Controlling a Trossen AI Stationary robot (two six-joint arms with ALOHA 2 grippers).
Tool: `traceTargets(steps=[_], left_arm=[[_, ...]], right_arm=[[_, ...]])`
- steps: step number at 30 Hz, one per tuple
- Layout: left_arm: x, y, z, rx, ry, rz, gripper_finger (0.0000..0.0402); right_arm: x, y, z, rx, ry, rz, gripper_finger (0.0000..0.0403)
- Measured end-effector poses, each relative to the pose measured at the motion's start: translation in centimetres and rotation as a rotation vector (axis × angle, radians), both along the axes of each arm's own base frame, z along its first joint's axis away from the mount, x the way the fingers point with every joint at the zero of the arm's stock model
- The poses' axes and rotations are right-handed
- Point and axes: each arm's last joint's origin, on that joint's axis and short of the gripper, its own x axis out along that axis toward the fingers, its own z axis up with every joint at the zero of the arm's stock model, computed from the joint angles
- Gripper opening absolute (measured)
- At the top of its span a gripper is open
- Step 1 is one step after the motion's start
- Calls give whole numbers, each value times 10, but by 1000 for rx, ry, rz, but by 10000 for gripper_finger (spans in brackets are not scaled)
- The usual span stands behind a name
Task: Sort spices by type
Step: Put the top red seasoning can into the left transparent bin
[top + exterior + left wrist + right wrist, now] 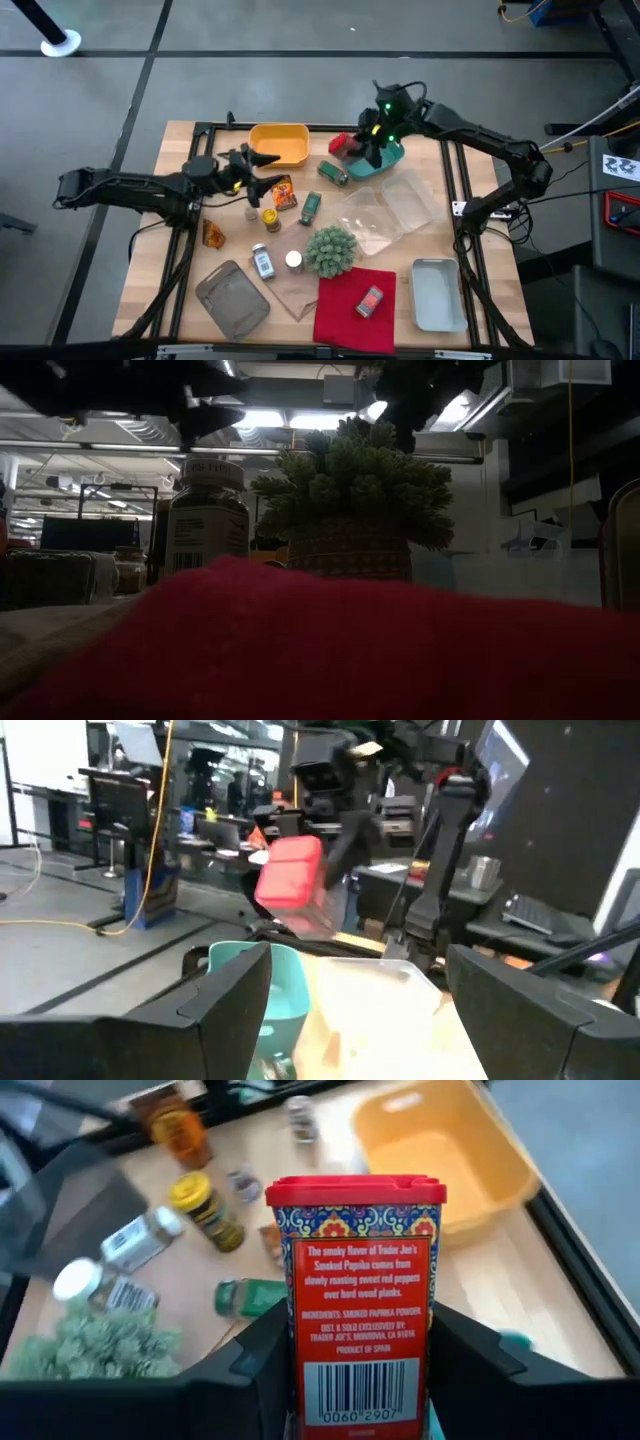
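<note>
The left gripper (262, 168) stands just left of the yellow bin (279, 144), over the table (470, 300), its two dark fingers spread wide with nothing between them. In its wrist view those fingers frame the teal bin (285, 990) and the red tin (291, 872) held up beyond it.

Below the yellow bin, which is a rounded, smooth plastic tub, the spices lie scattered on the pale wood: an orange-brown foil packet (285, 192), glossy and flat; a yellow-capped jar (270, 218); a green jar (310, 207) lying on its side; a second foil packet (212, 233) further left. Lower down lie a clear jar (263, 261) with a printed label and a white cap (293, 260) seen end-on. A grey lidded tray (233, 298) sits at the lower left.

The spiky green plant ball (330, 250) sits well below the yellow bin, rough and bristly, with the red cloth (352, 305) under it, soft and creased, carrying another small red tin (370, 301).

Right of the yellow bin, a second green jar (333, 173) lies near the teal bin. The right gripper (372, 140) hangs over that teal bin, closed on the red tin: a squared metal box with a red lid, patterned top band and a barcode label, clamped upright between both fingers. A clear plastic tub and its lid lie below it, and a pale grey tray (437, 293) sits far lower right.
</note>
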Motion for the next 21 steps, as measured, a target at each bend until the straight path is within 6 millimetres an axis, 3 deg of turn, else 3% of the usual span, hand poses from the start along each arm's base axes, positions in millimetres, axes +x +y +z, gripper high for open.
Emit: traceTargets(steps=[5,13,21], left_arm=[[31,8,16,3,56,-58,285],[76,17,18,71,143,-61,285],[99,20,15,148,197,-67,285]], right_arm=[[11,22,-1,-130,21,79,179],[23,50,-3,-265,55,145,179],[28,66,-3,-302,71,156,179]])
